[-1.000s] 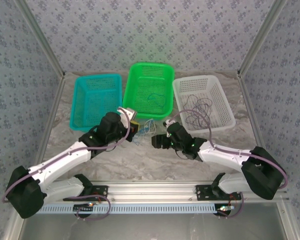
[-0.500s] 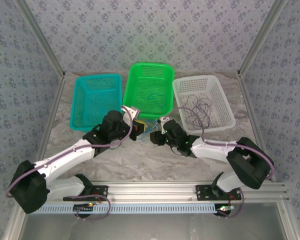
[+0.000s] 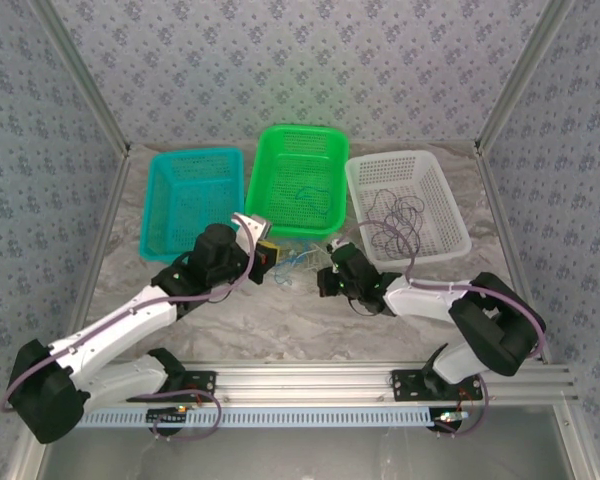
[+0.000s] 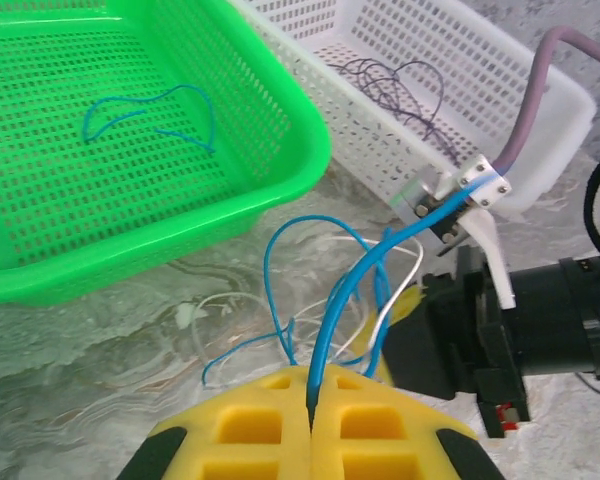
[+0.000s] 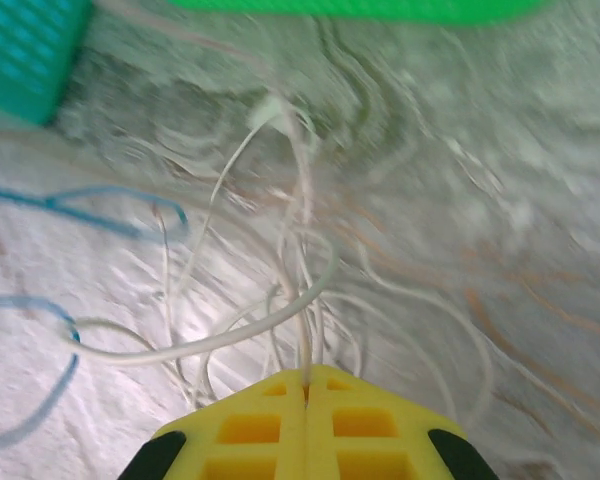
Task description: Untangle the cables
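A small tangle of blue and whitish cables lies on the table in front of the green basket. My left gripper is shut on a blue cable, which rises from the yellow pads toward the right arm. My right gripper is shut on a whitish cable, with more pale loops spread on the table beyond it. Blue strands lie to its left. From above, the left gripper and right gripper face each other across the tangle.
Three baskets stand at the back: teal, green holding a blue cable, and white holding dark purplish cables. Metal frame posts rise at both sides.
My right gripper lowered to the tangle and closed on a whitish cable. The left gripper stayed shut on the blue cable and drew back slightly.
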You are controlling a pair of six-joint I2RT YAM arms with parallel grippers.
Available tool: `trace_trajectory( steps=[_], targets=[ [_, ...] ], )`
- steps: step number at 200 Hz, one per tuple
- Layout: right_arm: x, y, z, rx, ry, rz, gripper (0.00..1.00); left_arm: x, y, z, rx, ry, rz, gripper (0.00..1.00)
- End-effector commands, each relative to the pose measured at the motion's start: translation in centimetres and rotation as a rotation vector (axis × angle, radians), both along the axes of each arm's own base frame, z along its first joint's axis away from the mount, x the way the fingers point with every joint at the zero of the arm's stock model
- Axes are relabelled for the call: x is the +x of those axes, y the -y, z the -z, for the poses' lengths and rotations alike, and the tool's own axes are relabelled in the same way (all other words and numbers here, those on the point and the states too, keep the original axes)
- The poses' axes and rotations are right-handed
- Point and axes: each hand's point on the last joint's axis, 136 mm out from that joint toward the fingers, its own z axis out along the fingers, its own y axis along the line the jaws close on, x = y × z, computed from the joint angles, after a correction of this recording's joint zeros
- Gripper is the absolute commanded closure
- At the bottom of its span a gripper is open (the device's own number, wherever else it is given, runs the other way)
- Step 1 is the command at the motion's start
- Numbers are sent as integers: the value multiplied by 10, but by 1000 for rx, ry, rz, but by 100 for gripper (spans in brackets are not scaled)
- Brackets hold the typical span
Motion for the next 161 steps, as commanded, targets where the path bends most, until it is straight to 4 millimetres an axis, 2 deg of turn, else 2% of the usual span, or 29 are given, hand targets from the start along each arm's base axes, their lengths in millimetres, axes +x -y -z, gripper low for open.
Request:
trace_trajectory(
  steps=[1, 27, 51, 87, 101, 121, 131, 145, 161],
  targets=[
    [-11, 14, 19, -48, -87, 44, 100, 7, -8, -21, 17, 65, -31, 100],
    [-17, 21, 31, -105, -141, 53, 100, 11, -12, -29, -1, 88, -70, 100],
    [-20, 24, 33, -126, -152, 56, 100, 12, -14, -40, -32, 116, -84, 100],
    [-23, 47, 41, -192, -182, 111, 100, 16, -28, -49, -38, 161, -159, 100],
    [-26, 47, 45, -183, -193, 111, 100, 17, -35, -52, -32, 178, -187, 100],
    [-28, 38, 43, -162, -200, 72, 100, 15, -35, -55, -44, 185, -183, 100],
    [-27, 36, 40, -176, -194, 65, 91, 14, -31, -55, -56, 180, -164, 100],
    [-23, 29, 29, -159, -151, 39, 82, 12, -27, -52, -54, 163, -142, 100],
    [-21, 21, 8, -113, -91, 24, 56, 13, -25, -45, -41, 139, -133, 100]
  ],
)
